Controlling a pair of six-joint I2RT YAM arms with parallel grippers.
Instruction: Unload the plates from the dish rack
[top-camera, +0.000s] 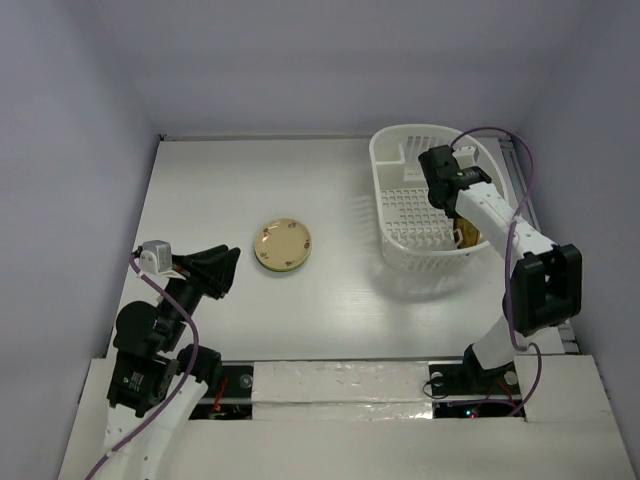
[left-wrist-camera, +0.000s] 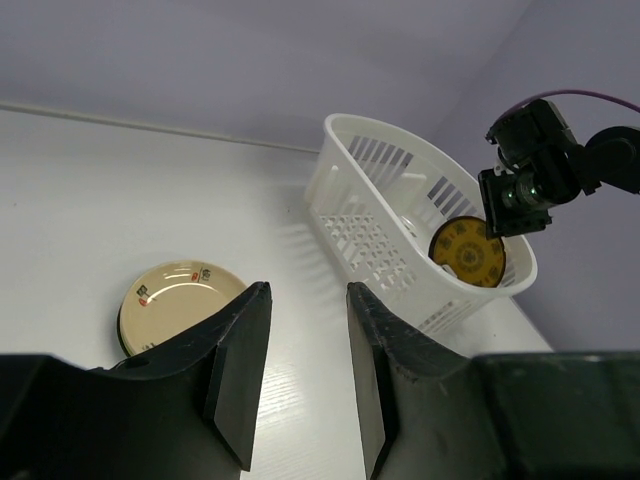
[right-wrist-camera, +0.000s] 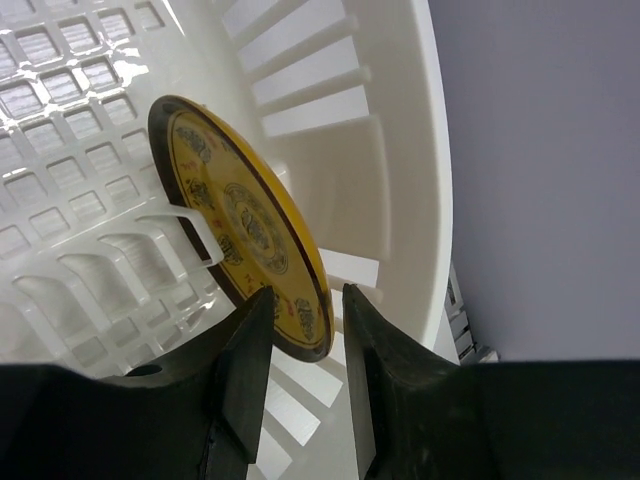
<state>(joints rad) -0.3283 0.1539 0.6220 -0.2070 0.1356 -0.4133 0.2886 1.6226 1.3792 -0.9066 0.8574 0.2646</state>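
Note:
The white dish rack (top-camera: 398, 141) stands at the back right of the table. One amber-yellow plate (right-wrist-camera: 240, 220) with a dark pattern stands on edge inside it, against a white prong. My right gripper (right-wrist-camera: 308, 290) reaches down into the rack (right-wrist-camera: 420, 150). Its jaws straddle the plate's lower rim, with a gap still showing on the right side. A cream plate (top-camera: 284, 245) with small spots lies flat on the table's middle, a darker rim under it. My left gripper (left-wrist-camera: 308, 288) hovers open and empty near the cream plate (left-wrist-camera: 180, 300), at the front left.
White walls close the table at the back and both sides. The rack (left-wrist-camera: 340, 130) sits close to the right wall. The right arm's purple cable (top-camera: 505, 135) loops above the rack.

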